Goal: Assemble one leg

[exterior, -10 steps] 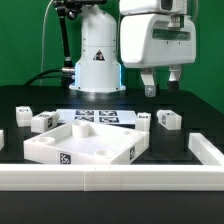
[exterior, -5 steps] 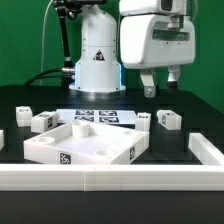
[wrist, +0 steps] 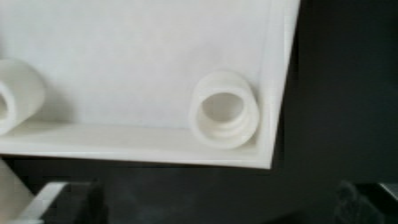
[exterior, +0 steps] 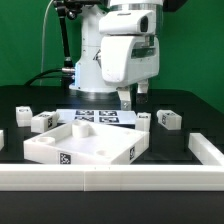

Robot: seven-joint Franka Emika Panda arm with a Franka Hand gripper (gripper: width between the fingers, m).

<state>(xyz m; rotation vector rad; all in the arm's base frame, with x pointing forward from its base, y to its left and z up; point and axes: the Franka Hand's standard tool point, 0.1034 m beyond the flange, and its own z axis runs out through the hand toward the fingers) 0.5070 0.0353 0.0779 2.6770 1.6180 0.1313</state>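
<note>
- Exterior view: the gripper [exterior: 132, 97] was seen hanging open, its two fingers [exterior: 124, 101] apart and nothing held between them. It was placed above the far side of the table, over the marker board [exterior: 96, 116] and clear of every part.
- The tabletop piece [exterior: 62, 143], flat, white and rimmed, was recorded lying near the front, just before the marker board.
- One leg [exterior: 24, 113] and a second leg [exterior: 43, 122] were noted lying on the table at the exterior view's left, close together and beside the tabletop piece. A third leg [exterior: 168, 119] was noted at the exterior view's right, apart from the gripper.
- A white rail [exterior: 110, 181] was seen along the front edge.
- Wrist view: a corner of the tabletop piece was imaged, with a round socket [wrist: 228, 106] inside its raised rim. The dark fingertips [wrist: 43, 203] were seen spread wide, with nothing gripped.
</note>
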